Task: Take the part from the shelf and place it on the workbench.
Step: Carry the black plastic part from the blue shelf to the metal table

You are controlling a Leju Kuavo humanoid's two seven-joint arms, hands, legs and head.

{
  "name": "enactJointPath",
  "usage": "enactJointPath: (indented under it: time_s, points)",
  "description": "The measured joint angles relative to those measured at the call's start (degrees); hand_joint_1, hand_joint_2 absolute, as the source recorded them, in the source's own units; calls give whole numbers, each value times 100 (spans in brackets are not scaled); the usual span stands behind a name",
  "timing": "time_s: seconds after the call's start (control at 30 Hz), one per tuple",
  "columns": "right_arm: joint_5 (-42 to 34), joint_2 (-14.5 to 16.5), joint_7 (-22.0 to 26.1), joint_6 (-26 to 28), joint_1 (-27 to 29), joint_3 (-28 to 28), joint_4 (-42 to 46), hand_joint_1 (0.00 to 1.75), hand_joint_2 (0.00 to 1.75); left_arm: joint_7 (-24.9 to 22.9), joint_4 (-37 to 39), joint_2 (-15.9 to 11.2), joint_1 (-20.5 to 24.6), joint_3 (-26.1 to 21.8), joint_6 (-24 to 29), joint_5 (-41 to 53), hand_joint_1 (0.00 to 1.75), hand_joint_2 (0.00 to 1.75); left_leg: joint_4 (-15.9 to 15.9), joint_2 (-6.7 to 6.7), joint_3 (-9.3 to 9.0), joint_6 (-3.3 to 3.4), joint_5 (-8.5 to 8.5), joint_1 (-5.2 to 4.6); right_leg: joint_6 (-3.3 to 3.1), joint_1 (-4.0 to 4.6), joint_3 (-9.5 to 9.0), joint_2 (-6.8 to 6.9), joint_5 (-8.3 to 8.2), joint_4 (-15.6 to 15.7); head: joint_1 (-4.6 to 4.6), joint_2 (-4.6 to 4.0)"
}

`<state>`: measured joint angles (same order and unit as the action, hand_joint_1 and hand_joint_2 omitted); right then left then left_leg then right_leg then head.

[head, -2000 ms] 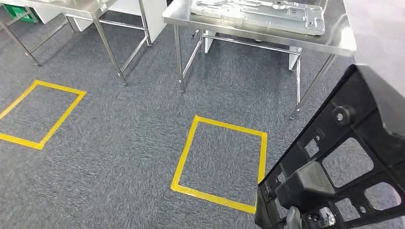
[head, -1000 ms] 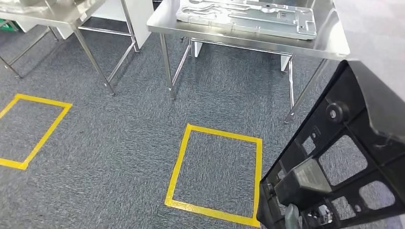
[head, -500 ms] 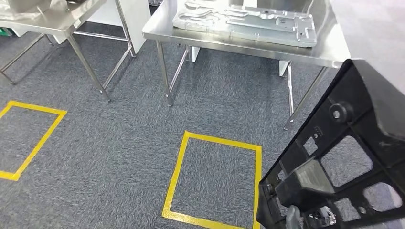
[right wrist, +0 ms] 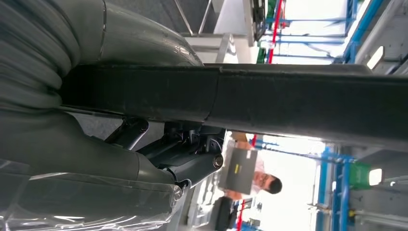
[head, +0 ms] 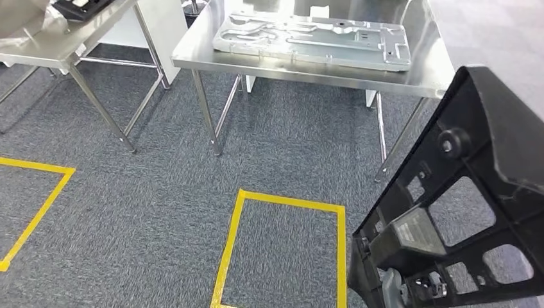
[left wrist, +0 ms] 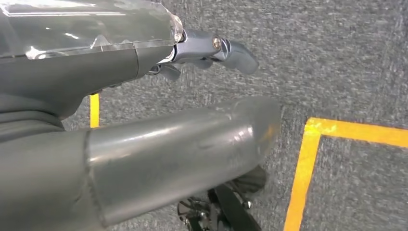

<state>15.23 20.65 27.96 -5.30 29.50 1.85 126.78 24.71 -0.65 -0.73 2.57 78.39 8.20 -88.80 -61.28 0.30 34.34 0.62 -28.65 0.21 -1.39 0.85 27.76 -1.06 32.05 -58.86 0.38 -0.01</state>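
Observation:
The part (head: 462, 212) is a large black plastic frame with cut-out windows, tilted up at the lower right of the head view. My right hand (right wrist: 96, 144) grips it, and the part (right wrist: 288, 101) runs as a dark bar across the right wrist view. A grey finger (head: 391, 290) shows under the frame's lower end. The steel workbench (head: 423, 72) stands ahead with a silver stamped metal plate (head: 314, 38) lying on it. My left hand (left wrist: 159, 120) hangs over the carpet holding nothing, its fingers (left wrist: 216, 48) apart from the thumb.
A second steel table (head: 58, 45) stands at the far left with a black item (head: 83, 6) on it. Yellow tape rectangles (head: 282, 202) mark the grey carpet in front of the workbench and at the left (head: 38, 192). A person (right wrist: 255, 178) stands in the background.
The whole view has shifted: the workbench and tape rectangle now lie lower and further left, so the camera has moved closer. The black part stays in my right hand.

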Motion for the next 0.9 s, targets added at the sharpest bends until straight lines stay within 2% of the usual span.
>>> enactJointPath:
  time_s: [0.1, 0.13, 0.17, 0.23, 0.27, 0.3, 0.33, 0.4, 0.43, 0.47, 0.53, 0.57, 0.6, 0.63, 0.67, 0.73, 0.77, 0.8, 0.83, 0.87, 0.9]
  points:
    - [-21, -1, -179, 204, 0, 27, 67, 175, 175, -22, 2, -13, -1, 19, 7, 0, 0, 0, 118, -7, -155, 95, 28, 26, 98, -6, -43, 11, 27, -144, 8, 1]
    - [-15, -1, -228, 263, -6, 34, 96, 175, 175, -28, 2, -12, 7, 23, 9, 0, 0, 0, 156, -8, -225, 117, 22, 41, 136, -16, 32, 22, 78, -303, 25, 1]
    - [11, -2, -288, 330, -13, 40, 125, 175, 175, -32, 2, -11, 14, 25, 10, 0, 0, 0, 188, -8, -286, 129, 13, 54, 176, -37, 188, 32, 172, -560, 37, 1]
    - [156, -2, -483, 524, -23, 46, 158, 175, 175, -39, 2, -13, 19, 32, 14, 0, 0, 0, 209, -5, -349, 135, -42, 59, 249, -96, 659, 44, 415, -1184, 59, 1]
    - [297, -2, -637, 666, -25, 49, 165, 175, 175, -44, 2, -14, 18, 41, 16, 1, 0, 0, 210, -4, -383, 129, -79, 63, 276, -127, 864, 51, 486, -1384, 57, 1]
    - [498, -2, -815, 834, -32, 52, 169, 175, 175, -54, 2, -15, 16, 57, 16, 1, 0, 0, 210, -6, -428, 119, -122, 70, 295, -152, 991, 60, 460, -1428, 58, 1]
    - [773, -2, -1011, 1028, -51, 55, 175, 175, 175, -67, 2, -16, 15, 83, 16, 1, 0, 0, 211, -8, -489, 105, -169, 81, 309, -169, 1022, 70, 311, -1290, 58, 1]
    - [1482, -2, -1411, 1415, -159, 60, 192, 175, 175, -95, 2, -26, 21, 154, 7, 1, 0, 0, 217, -10, -619, 58, -269, 107, 313, -178, 894, 94, -220, -675, 62, 1]
    - [1885, -2, -1615, 1571, -259, 62, 195, 175, 175, -112, 2, -37, 32, 194, -4, 1, 0, 0, 223, -9, -671, 26, -314, 114, 301, -163, 838, 111, -362, -405, 69, 1]
    - [2317, -3, -1805, 1697, -387, 65, 196, 175, 175, -130, 3, -52, 48, 239, -19, 2, 0, 0, 242, -2, -701, -14, -352, 116, 270, -143, 805, 126, -436, -239, 79, 1]
    - [3213, -5, -2124, 1903, -668, 71, 189, 175, 175, -169, 4, -81, 82, 332, -61, 3, 0, 0, 240, 17, -774, -102, -350, 105, 172, -113, 792, 128, -417, -146, 93, 1]
    - [3589, -6, -2232, 1977, -802, 70, 182, 175, 175, -185, 4, -92, 96, 380, -80, 3, 0, 0, 217, 26, -801, -141, -343, 106, 120, -119, 740, 115, -467, -113, 87, 1]
    - [3844, -8, -2304, 2031, -919, 66, 173, 175, 175, -193, 5, -101, 111, 419, -96, 4, 0, 0, 124, 24, -814, -165, -330, 108, 76, -127, 674, 107, -491, -76, 76, 0]
    - [3989, -9, -2350, 2062, -1024, 60, 162, 175, 175, -198, 5, -109, 127, 449, -106, 4, 0, 0, -40, 20, -752, -180, -352, 113, 37, -130, 605, 107, -476, -59, 59, 0]
    - [4083, -10, -2387, 2094, -1113, 46, 151, 175, 175, -202, 6, -116, 142, 475, -114, 4, 0, 0, -301, 15, -616, -183, -427, 119, -1, -128, 548, 109, -452, -44, 41, 1]
    - [4360, -21, -2468, 2196, -1254, -3, 111, 175, 175, -208, 6, -127, 151, 523, -129, 4, 0, 0, -946, 10, -183, -176, -707, 112, -60, -101, 482, 110, -381, -42, 16, 1]
    - [4576, -39, -2520, 2256, -1332, -44, 67, 175, 175, -214, 6, -132, 140, 556, -137, 5, 0, 0, -1178, 9, 27, -171, -841, 108, -79, -84, 452, 100, -346, -43, 12, 1]
    - [4811, -72, -2574, 2304, -1427, -94, 8, 175, 175, -221, 6, -139, 127, 588, -149, 5, 0, 0, -1259, 9, 172, -160, -891, 103, -92, -66, 415, 84, -308, -43, 8, 1]
    - [5013, -113, -2623, 2334, -1540, -151, -61, 175, 175, -227, 6, -145, 118, 617, -160, 6, 0, 0, -1167, 9, 234, -142, -817, 96, -99, -48, 370, 66, -271, -43, 4, 1]
    - [5204, -166, -2674, 2347, -1665, -226, -143, 175, 175, -231, 6, -151, 115, 648, -173, 7, 0, 0, -900, 9, 212, -112, -607, 83, -100, -31, 315, 52, -231, -43, 1, 1]
    - [5408, -222, -2727, 2347, -1791, -320, -234, 175, 175, -232, 6, -163, 115, 679, -186, 7, 0, 0, -562, 9, 144, -66, -313, 60, -95, -21, 263, 44, -188, -41, -2, 1]
